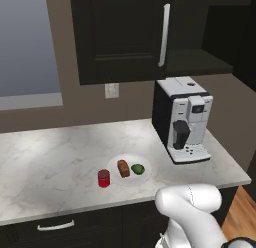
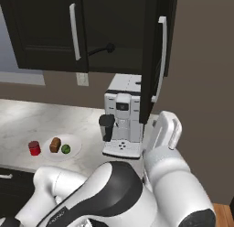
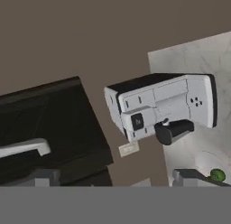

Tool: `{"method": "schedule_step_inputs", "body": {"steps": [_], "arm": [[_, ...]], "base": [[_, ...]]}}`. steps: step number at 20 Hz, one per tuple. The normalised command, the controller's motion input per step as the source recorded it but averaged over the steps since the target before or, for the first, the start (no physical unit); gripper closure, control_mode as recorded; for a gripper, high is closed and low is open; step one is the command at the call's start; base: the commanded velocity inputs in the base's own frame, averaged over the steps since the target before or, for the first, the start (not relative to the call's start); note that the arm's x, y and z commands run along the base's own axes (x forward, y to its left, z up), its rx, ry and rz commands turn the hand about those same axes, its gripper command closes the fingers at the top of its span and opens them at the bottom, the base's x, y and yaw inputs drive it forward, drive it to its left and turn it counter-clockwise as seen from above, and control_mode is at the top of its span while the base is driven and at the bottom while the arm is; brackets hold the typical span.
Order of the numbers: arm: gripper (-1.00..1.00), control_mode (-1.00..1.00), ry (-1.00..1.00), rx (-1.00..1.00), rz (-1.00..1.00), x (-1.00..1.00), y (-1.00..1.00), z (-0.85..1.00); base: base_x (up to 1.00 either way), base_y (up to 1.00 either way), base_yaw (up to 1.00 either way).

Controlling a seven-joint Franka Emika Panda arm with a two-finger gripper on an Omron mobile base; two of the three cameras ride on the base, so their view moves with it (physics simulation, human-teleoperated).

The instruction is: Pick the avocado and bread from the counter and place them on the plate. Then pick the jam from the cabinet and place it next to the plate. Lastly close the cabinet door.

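While the white arm bends upward at the right base view's lower centre, its gripper (image 3: pixel 115 178) stands spread wide, grasping nothing.

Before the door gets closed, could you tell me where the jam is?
In the left base view, the jam stands on the counter just left of the plate.

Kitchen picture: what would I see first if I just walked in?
Probably the big black-and-white coffee machine standing on the counter under the dark cabinet, whose door hangs open above it. Next, the white plate near the counter's front edge, holding the bread and the green avocado, with the little red jam jar right beside it. The robot's open hand points toward the machine.
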Motion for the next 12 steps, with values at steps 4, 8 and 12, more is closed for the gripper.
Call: {"method": "schedule_step_inputs", "body": {"steps": [4,8,12], "arm": [[-1.0,-1.0,-0.02,0.13,0.12,0.38,-0.45,-0.12],[-1.0,-1.0,0.0,0.09,0.13,0.48,-0.3,-0.19],[-1.0,-1.0,-0.03,0.06,0.13,0.43,-0.25,-0.2]], "base": [[0.0,0.0,0.0],[0.0,0.0,0.0],[0.0,0.0,0.0]]}}
